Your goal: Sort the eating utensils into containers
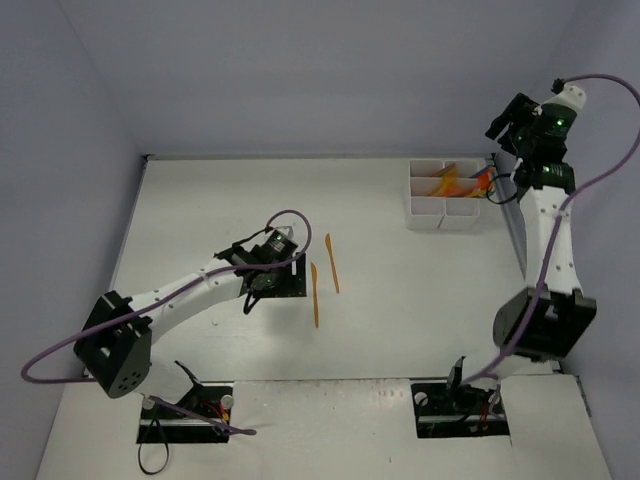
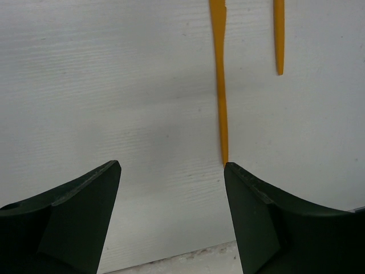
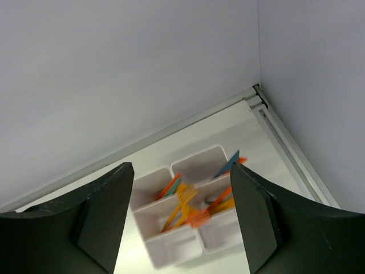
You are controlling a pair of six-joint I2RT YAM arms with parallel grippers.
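Right tool, wrist-view teal utensil

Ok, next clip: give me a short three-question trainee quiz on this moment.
1. How many orange utensils lie loose on the table? A one, B two, C five.
2. True or false: the right gripper is shut on a fork.
3. Fill in: the white tray stands near the table's far ____ corner.
Key: 1 B. 2 False: it is open and empty above the white tray. 3 right.
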